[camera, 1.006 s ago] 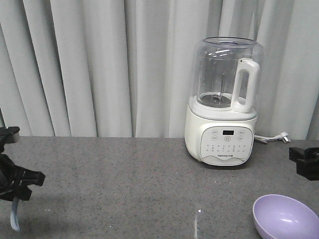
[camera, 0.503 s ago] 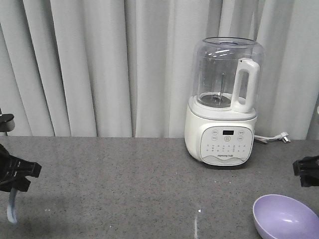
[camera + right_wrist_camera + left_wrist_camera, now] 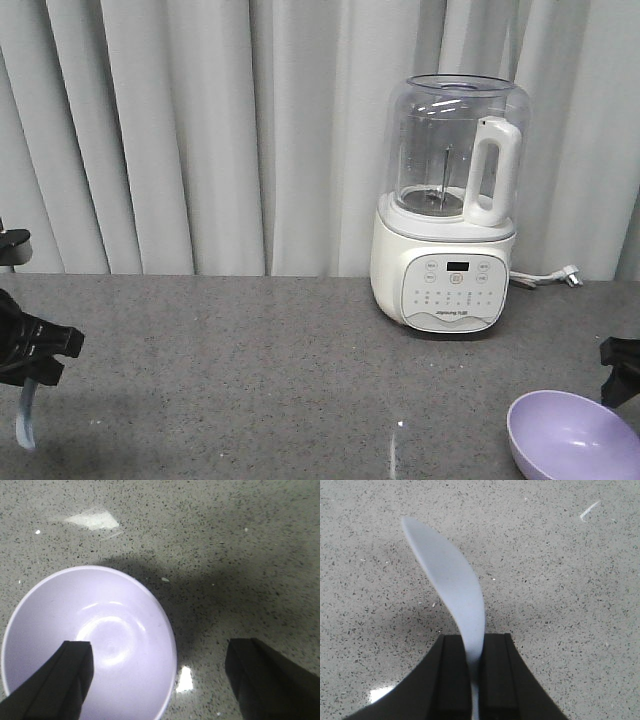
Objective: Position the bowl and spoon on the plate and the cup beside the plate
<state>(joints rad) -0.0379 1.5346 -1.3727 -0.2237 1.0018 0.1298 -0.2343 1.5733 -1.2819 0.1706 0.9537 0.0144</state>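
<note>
Front-facing view, lower left edge: left gripper (image 3: pixel 38 350), jaws clamped on the spoon (image 3: pixel 24 418), which hangs scoop-down toward the countertop (image 3: pixel 250 370). Left wrist view: spoon (image 3: pixel 451 587) handle pinched between both fingers, bare speckled surface all round the scoop. Lower right corner: bowl (image 3: pixel 570 438), upright, cut by the frame edge, with the right gripper (image 3: pixel 620 370) at its far rim. Right wrist view: jaws wide, one finger over the bowl (image 3: pixel 100 625) interior, the other over bare counter. Blender (image 3: pixel 450 200) at the back before the curtain (image 3: pixel 150 130), well apart from both arms, with broad free counter between them.
</note>
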